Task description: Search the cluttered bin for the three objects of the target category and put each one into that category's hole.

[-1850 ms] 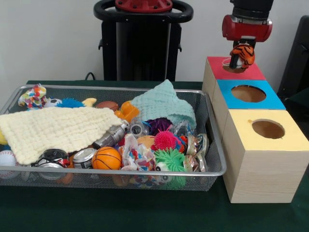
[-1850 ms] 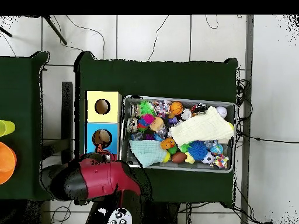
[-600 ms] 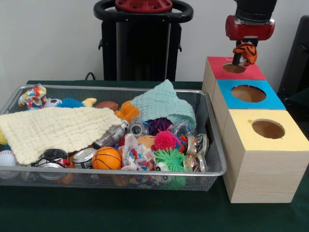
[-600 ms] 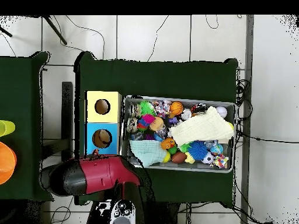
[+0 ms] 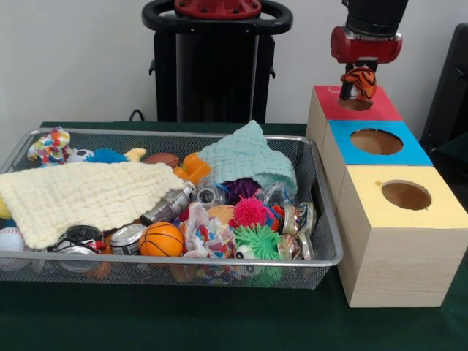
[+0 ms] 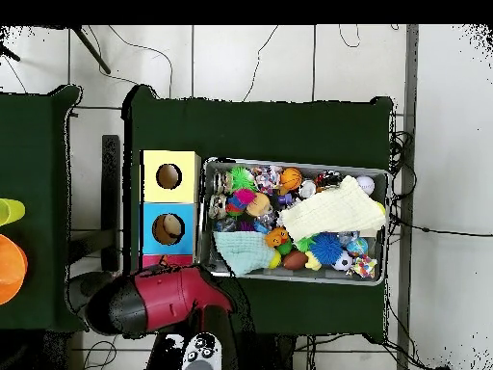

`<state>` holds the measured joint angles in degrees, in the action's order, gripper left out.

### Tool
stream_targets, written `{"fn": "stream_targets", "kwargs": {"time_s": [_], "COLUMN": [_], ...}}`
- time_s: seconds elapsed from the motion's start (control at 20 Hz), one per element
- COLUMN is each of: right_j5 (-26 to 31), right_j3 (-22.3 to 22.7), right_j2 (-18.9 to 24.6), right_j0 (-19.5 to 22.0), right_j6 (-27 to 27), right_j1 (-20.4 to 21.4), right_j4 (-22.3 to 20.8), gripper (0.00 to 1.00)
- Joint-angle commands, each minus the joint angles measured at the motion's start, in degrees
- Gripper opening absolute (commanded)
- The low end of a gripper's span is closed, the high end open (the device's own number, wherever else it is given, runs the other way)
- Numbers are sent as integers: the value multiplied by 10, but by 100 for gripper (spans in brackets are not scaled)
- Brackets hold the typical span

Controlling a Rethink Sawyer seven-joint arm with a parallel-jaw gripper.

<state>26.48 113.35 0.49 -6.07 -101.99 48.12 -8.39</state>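
Orange tiger (image 5: 359, 81) pinched in the closed gripper (image 5: 357, 89), hanging directly over, probably just touching, the red box's hole (image 5: 356, 104).

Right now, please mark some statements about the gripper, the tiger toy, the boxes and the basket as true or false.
1. The gripper holds the tiger toy above the red-topped box. True.
2. The tiger toy lies in the wire basket. False: it hangs at the gripper, over the red-topped box.
3. The blue-topped box stands between the red-topped box and the yellow-topped box. True.
4. A pale yellow cloth covers part of the basket's contents. True.
5. The small basketball sits on the yellow-topped box. False: it is inside the basket, near its front wall.
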Motion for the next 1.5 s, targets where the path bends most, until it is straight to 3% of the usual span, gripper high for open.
{"fn": "stream_targets", "kwargs": {"time_s": [0.05, 0.45, 1.5], "right_j5": [-72, -93, -69], "right_j3": [45, 28, 32], "right_j2": [38, 18, 20], "right_j0": [20, -9, -41], "right_j6": [-34, -62, -89], "right_j1": [-52, -81, -77], "right_j4": [-43, -44, -7], "gripper": [0, 0, 0]}}
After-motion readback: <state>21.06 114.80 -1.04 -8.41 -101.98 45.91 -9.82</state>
